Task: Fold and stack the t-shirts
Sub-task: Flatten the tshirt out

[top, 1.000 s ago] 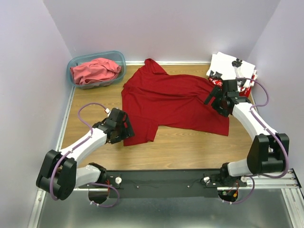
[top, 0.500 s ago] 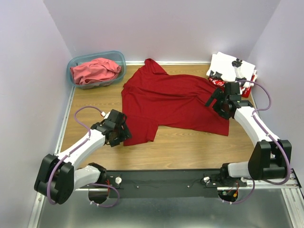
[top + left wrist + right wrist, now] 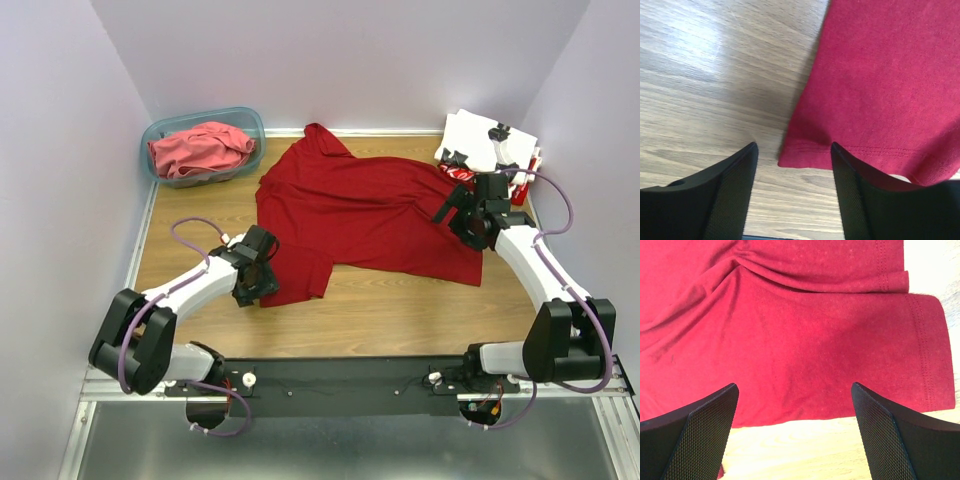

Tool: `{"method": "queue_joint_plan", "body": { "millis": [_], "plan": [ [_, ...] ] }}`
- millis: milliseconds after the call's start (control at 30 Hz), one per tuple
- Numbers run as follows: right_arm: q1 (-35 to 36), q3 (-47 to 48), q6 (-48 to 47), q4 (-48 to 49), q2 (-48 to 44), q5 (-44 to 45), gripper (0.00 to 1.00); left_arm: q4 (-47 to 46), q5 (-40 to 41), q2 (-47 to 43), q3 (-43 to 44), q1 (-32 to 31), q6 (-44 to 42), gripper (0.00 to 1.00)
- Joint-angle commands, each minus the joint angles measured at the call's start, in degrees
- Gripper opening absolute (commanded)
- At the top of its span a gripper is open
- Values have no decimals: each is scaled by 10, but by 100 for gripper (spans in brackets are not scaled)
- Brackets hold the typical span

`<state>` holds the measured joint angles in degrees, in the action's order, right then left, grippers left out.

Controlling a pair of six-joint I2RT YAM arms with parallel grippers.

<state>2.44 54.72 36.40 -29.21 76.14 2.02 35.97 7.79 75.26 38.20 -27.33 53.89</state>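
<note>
The red shirt lay spread mostly flat across the middle of the table, with a few shallow creases and one part reaching toward the back wall. The coral shirt sat bunched in the tub at far left, and the white shirt lay folded at far right. The left gripper hung low over the near left corner of the red shirt, its jaws apart with the stitched corner lying between them and nothing yet clamped. The right gripper hovered over the shirt's right end, jaws wide and empty, above a stitched edge and a small fold. The cloth looked light, soft and limp, so it would probably sag and drag rather than hold a shape, and a single layer lying flat on smooth wood could slip out from under the fingers. The double-stitched hems seemed the best places to pinch, being thicker and less stretchy than the body. Taking matching corners on both sides would likely keep the fold square. Too shallow a bite risked losing the edge, while lifting one side alone could skew the shirt or add wrinkles.
</note>
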Motion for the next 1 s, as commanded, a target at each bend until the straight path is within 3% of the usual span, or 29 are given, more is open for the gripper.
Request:
{"method": "queue_joint_plan", "body": {
  "millis": [0, 100, 300, 333, 433, 967],
  "plan": [
    [-9, -5, -4, 9, -13, -9, 100, 4, 20, 29, 2, -15, 21, 65],
    [-13, -9, -3, 13, -14, -11, 100, 2, 14, 45, 0, -25, 24, 58],
    [-22, -18, 2, 19, -15, -17, 100, 1, 11, 54, 1, -35, 25, 26],
    [-22, -19, 2, 19, -15, -17, 100, 0, 10, 54, 0, -35, 25, 25],
    [-22, -19, 3, 19, -15, -17, 100, -5, 4, 55, -1, -35, 17, 0],
    [-124, -117, 48, -15, -32, 56, 99, -56, 78, -20, 82, -35, -91, 0]
  ]
}}
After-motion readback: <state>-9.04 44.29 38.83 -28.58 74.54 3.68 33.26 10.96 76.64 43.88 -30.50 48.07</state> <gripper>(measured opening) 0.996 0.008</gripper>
